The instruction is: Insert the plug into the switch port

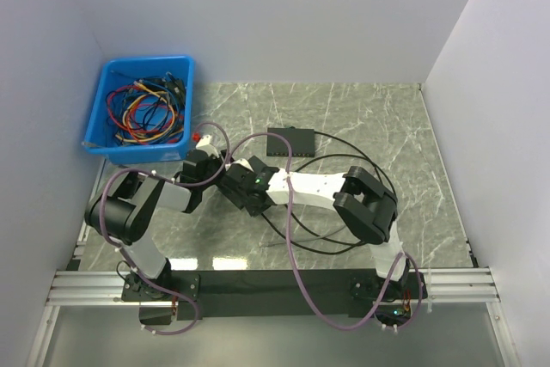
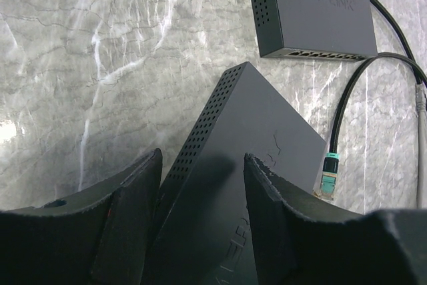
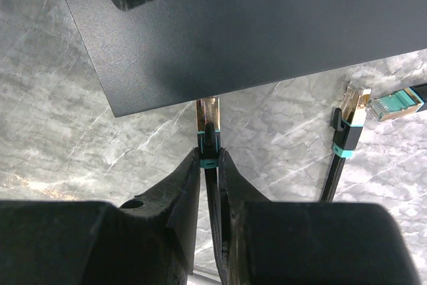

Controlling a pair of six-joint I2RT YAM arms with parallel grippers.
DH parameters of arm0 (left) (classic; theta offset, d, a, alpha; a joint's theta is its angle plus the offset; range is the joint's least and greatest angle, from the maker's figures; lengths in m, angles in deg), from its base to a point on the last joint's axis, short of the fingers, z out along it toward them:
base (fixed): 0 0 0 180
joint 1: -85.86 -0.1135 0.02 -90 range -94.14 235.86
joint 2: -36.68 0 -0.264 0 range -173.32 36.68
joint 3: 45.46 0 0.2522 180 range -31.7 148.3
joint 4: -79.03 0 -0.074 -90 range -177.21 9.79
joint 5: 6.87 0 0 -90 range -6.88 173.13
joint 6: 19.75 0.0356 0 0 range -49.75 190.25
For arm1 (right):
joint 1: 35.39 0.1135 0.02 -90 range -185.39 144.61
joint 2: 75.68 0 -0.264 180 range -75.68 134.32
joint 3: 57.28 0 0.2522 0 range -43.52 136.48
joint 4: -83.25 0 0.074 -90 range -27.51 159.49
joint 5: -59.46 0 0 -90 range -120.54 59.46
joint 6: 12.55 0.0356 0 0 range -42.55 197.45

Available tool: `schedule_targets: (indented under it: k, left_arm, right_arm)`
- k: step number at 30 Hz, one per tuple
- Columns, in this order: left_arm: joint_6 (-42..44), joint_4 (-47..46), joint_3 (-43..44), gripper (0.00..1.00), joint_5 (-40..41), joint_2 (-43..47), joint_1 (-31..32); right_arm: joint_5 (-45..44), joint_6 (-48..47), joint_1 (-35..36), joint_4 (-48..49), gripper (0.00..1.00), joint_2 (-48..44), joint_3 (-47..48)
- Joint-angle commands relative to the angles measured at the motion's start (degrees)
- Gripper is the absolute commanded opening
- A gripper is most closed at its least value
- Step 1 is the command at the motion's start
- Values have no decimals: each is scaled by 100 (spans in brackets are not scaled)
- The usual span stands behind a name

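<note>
— Where is the plug (image 3: pixel 209 139)?
— It is pinched in the right gripper (image 3: pixel 210 165), whose fingers are closed on its teal boot. The gold tip runs under the edge of the switch (image 3: pixel 267 25), so whether it sits in a port is hidden. The port face does not show.
— Which way does it point?
— In the right wrist view its long axis runs 6 to 12, tip at 12.
— And the switch?
— The left gripper (image 2: pixel 201 159) is closing on it. The frame cuts off its near end.
— The arms?
— From above they meet mid-table. The left reaches in from 9 o'clock, and the right forearm lies in from 3, elbow folded.
— Anything else?
— A second switch (image 2: pixel 313 8) lies at 1 o'clock in the left wrist view. A loose plug (image 3: pixel 348 125) rests on the table (image 3: pixel 67 138), at 3 o'clock of the held one.
</note>
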Motion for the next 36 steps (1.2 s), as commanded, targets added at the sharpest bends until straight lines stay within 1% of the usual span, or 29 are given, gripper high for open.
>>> schedule_targets:
  k: [1, 8, 14, 22, 36]
  left_arm:
    - [95, 229, 36, 58, -201, -186, 168]
    - [130, 282, 132, 56, -333, -327, 185]
    - [139, 317, 185, 55, -456, -423, 203]
    - [200, 405, 343, 53, -710, -634, 238]
    - [191, 466, 484, 50, -1027, -924, 247]
  right_arm:
    - [-207, -133, 27, 499, 0, 51, 460]
    - [-463, -247, 19, 824, 0, -10, 477]
    - [-375, -545, 27, 1342, 0, -195, 328]
    - [-375, -748, 18, 1895, 0, 15, 267]
    - [-209, -792, -307, 2204, 0, 323, 451]
